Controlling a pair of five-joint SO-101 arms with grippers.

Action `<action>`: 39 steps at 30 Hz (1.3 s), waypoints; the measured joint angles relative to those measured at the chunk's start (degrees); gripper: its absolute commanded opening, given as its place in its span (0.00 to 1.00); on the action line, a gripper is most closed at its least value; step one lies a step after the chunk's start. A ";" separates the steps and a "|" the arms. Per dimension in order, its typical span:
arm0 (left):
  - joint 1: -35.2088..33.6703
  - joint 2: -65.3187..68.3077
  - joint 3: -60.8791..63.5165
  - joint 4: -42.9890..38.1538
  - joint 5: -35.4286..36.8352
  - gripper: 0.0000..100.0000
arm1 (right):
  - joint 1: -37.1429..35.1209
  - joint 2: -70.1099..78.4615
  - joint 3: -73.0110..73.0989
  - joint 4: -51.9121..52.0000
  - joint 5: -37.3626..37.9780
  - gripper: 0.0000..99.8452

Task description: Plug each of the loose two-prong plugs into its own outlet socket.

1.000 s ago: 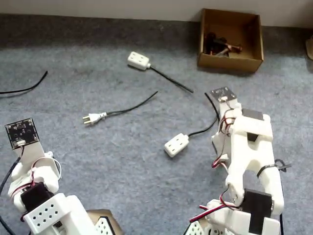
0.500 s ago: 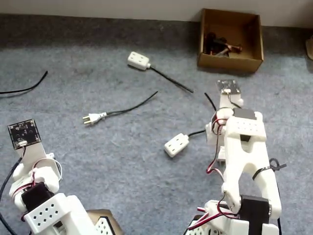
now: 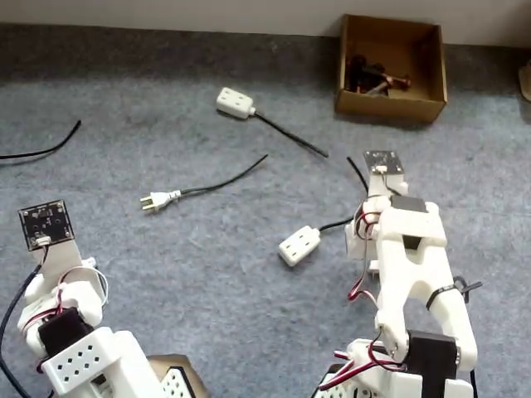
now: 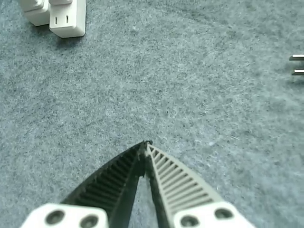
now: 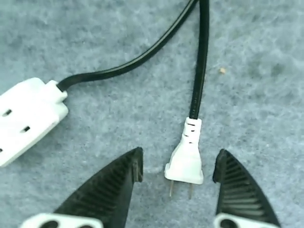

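Plug [image 5: 186, 159] lies just right of the near socket [image 5: 26, 118] — squarely between my right gripper's [image 5: 179, 164] wide-open jaws. I'd drop straight down and pinch the white body, keeping prongs [image 5: 171, 188] clear.

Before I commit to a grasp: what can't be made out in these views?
High view: the right arm hides the plug lying between its fingers.
Left wrist view: the edge cuts another plug down to its prongs.
High view: box contents too small and dark.

Plug [image 5: 185, 165] inside right gripper [image 5: 179, 154] gap, outlet socket [image 5: 26, 118] just beside it.
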 measured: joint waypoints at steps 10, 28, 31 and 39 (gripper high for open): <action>0.00 0.00 0.00 0.00 0.00 0.01 | -0.09 0.00 0.00 -0.18 3.16 0.24; 0.18 0.00 1.41 0.00 -0.26 0.01 | -0.09 0.00 0.09 -4.75 5.71 0.24; 0.18 0.00 1.41 0.00 -0.26 0.01 | -0.09 0.00 0.09 -5.01 5.71 0.24; 0.18 0.00 1.41 0.00 -0.26 0.01 | -0.09 0.00 0.09 -5.36 5.71 0.23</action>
